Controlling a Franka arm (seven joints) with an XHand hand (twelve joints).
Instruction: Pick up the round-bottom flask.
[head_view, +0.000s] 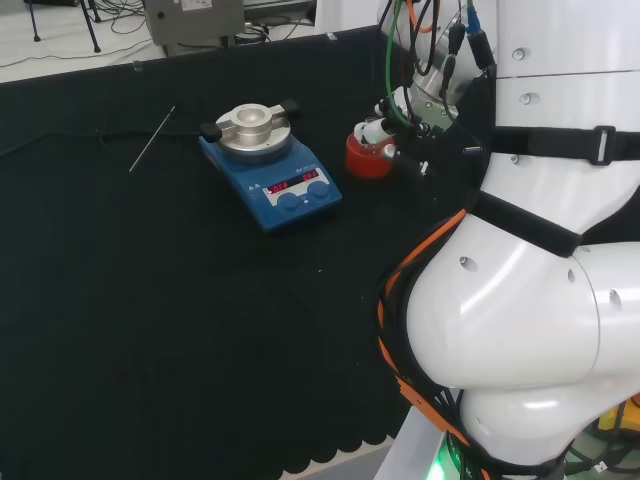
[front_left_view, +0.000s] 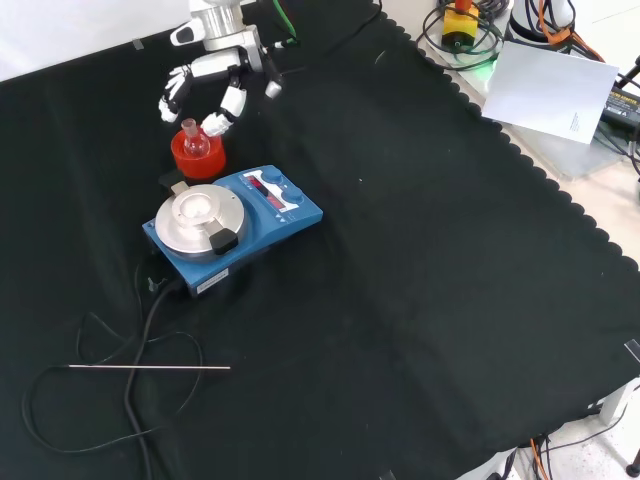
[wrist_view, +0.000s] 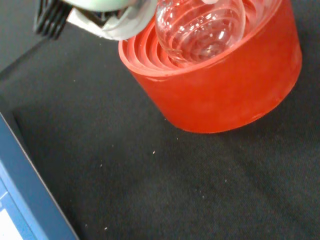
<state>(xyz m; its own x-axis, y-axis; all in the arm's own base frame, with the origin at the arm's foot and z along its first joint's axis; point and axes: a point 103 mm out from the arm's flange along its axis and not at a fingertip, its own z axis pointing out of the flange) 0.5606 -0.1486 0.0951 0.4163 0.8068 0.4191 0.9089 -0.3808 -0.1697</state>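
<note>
A clear round-bottom flask (front_left_view: 190, 134) sits upright in a red ribbed ring stand (front_left_view: 196, 163) on the black cloth. In the wrist view its glass bulb (wrist_view: 200, 25) rests in the stand (wrist_view: 225, 85), with a white fingertip (wrist_view: 107, 22) close beside the rim. The hand (front_left_view: 207, 80) hangs just above and behind the flask in the front view. Its fingers arch down on both sides of the neck with a gap between them. In the head view the hand (head_view: 385, 118) is over the stand (head_view: 367, 160), partly hidden by the arm.
A blue hotplate stirrer (front_left_view: 235, 225) with a round metal top stands right next to the stand (head_view: 270, 165). Its black cable (front_left_view: 140, 330) loops over the cloth. A thin metal rod (front_left_view: 150, 368) lies farther off. The arm's white links (head_view: 520, 300) stand at the head view's right.
</note>
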